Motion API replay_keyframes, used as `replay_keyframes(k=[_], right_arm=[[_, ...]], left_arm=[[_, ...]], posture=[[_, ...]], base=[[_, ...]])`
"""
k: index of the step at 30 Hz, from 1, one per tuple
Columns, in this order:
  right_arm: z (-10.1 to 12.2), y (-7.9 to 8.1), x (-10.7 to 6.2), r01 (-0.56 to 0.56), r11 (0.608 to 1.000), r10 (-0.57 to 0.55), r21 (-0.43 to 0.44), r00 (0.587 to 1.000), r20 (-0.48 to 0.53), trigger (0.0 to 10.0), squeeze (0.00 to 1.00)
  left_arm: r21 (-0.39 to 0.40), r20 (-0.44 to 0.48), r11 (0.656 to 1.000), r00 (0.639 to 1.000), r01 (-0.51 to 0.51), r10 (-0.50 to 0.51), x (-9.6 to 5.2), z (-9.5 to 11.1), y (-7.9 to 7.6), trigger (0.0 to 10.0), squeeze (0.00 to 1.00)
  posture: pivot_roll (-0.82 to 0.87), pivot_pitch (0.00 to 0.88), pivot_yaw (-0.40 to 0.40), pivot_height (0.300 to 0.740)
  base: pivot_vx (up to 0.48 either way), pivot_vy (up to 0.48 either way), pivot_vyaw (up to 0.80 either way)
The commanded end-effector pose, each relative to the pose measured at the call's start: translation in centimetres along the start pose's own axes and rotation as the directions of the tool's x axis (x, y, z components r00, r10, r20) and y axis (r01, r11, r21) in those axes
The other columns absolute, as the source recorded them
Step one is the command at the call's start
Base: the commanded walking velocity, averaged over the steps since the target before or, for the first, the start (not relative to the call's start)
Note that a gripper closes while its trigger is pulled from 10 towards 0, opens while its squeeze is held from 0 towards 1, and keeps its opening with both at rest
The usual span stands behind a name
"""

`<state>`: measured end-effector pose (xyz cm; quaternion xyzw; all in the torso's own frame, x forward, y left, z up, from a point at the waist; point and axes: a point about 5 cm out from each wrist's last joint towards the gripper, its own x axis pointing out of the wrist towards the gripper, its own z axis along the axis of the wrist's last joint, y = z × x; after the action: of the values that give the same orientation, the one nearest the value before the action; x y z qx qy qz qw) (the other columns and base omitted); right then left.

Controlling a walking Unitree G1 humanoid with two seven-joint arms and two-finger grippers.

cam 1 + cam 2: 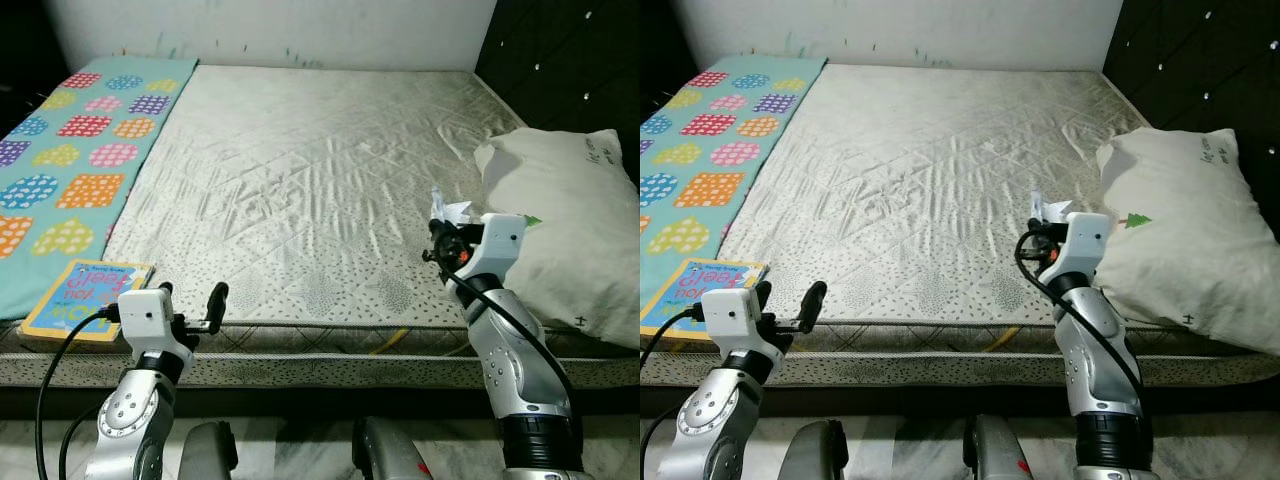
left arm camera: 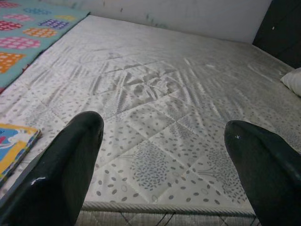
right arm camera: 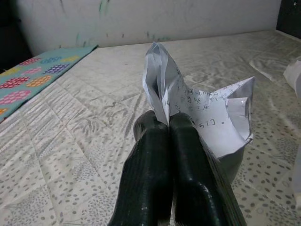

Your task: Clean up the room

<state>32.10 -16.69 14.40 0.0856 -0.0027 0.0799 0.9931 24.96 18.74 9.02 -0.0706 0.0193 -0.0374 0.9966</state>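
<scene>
Nearest the camera, two silver arms reach over the front edge of a bare quilted mattress (image 1: 300, 170). The left tool (image 1: 190, 305) hovers at the mattress edge with its fingers spread apart, holding nothing, just beside a children's book (image 1: 85, 297) that lies at the near left corner.

The right tool (image 3: 170, 123) has its fingers pressed together on a crumpled paper (image 3: 197, 108), held above the mattress near a white pillow (image 1: 560, 220).

The step in hand seems to be carrying this paper away as rubbish. Keeping the pinch firm and the arm steady should stop the light sheet slipping.

The right wrist view shows handwriting on the paper; the head views show only a small white scrap. A patterned blanket (image 1: 70, 150) runs along the far left.
</scene>
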Motion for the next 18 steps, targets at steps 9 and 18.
replay_keyframes(k=[9, 18], right_arm=[[0.81, -0.22, 0.15, -0.007, 1.000, 0.007, -0.011, 1.000, 0.028, 10.0, 0.00], [0.48, -0.57, -0.10, 0.022, 1.000, -0.022, -0.002, 1.000, 0.020, 10.0, 0.00]], left_arm=[[0.010, -0.018, 1.000, 1.000, 0.006, -0.006, 0.18, -0.29, -0.20, 10.0, 0.00], [0.013, -0.018, 1.000, 1.000, 0.010, -0.010, 0.31, -0.30, -0.36, 10.0, 0.00]], posture=[[-0.11, 0.000, -0.043, 0.678], [-0.10, 0.000, -0.043, 0.738]], base=[[0.000, 0.000, 0.00], [0.000, 0.000, 0.00]])
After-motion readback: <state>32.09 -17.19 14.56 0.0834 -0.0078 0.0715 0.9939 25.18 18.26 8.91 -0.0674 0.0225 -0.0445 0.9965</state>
